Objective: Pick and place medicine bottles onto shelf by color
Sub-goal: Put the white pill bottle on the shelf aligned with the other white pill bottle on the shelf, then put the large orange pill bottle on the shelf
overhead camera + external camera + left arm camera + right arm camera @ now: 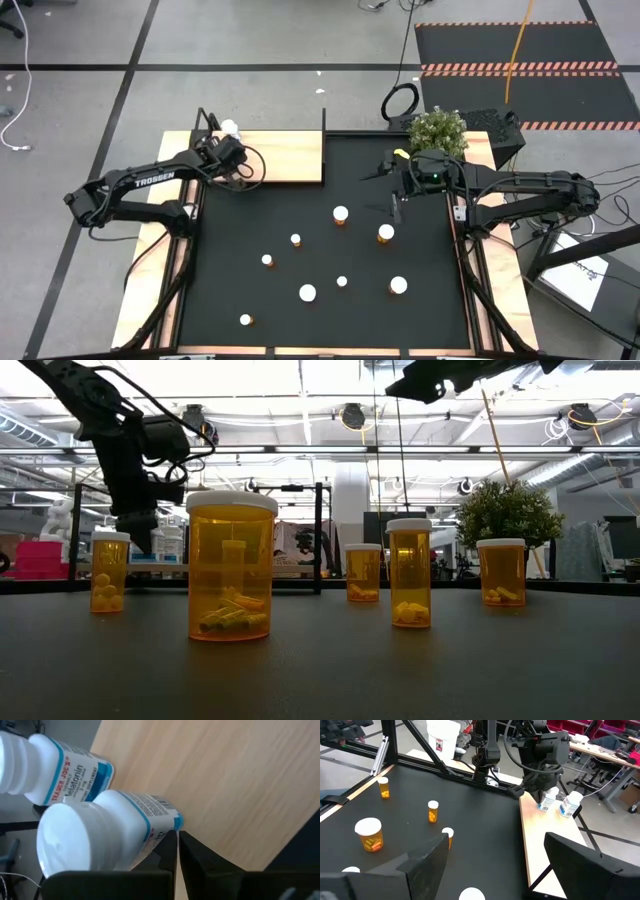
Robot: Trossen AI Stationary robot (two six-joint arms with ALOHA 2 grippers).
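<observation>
White bottle (100, 837) lies beside the closed left gripper (177, 852) (on the shelf (235, 785)) — right gripper (495, 865) open.

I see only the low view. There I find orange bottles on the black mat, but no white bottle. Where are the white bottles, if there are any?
Observer: Two white bottles stand upright on the shelf, at its far left corner.
Operator: Does the left claw hold one of them?
Observer: No. The left claw is shut with nothing between its fingers; the nearer white bottle stands just beside them.
Operator: And the right claw? My view shows only an arm at the top.
Observer: The right claw is open and empty, hanging above the far right part of the mat, with orange bottles ahead of it.
</observation>
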